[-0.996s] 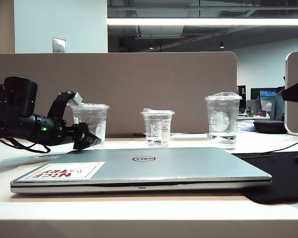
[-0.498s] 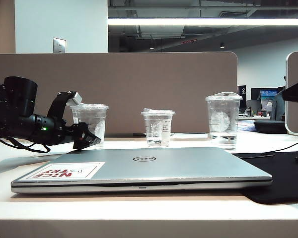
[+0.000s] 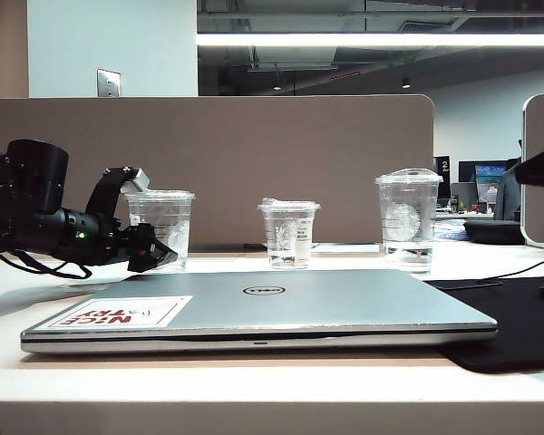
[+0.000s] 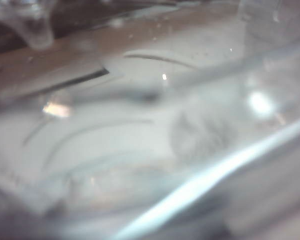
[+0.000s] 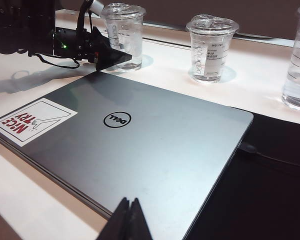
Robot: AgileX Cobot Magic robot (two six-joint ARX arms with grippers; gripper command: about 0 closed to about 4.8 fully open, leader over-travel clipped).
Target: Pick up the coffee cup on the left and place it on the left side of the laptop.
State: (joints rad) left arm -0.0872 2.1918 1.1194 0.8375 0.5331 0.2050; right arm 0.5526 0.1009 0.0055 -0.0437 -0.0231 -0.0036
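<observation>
The coffee cup (image 3: 166, 227), clear plastic with a flat lid, stands on the table behind the far left corner of the closed silver laptop (image 3: 299, 304). My left gripper (image 3: 156, 222) reaches in from the left, one finger behind the cup and one in front, closing on it. The cup's blurred clear wall (image 4: 155, 125) fills the left wrist view. The right wrist view shows the same cup (image 5: 124, 35), the left gripper (image 5: 110, 30) around it and the laptop (image 5: 140, 140). My right gripper (image 5: 129, 202) hangs shut above the laptop's edge, holding nothing.
A smaller clear cup with a white label (image 3: 288, 234) stands behind the laptop's middle, a taller domed-lid cup (image 3: 407, 217) to its right. A black mat (image 3: 517, 317) with a cable lies right of the laptop. A brown partition (image 3: 254, 145) closes the back.
The left gripper's fingers are drawing together on the coffee cup, and the cup has shifted slightly to the left. The right arm has kept still.
</observation>
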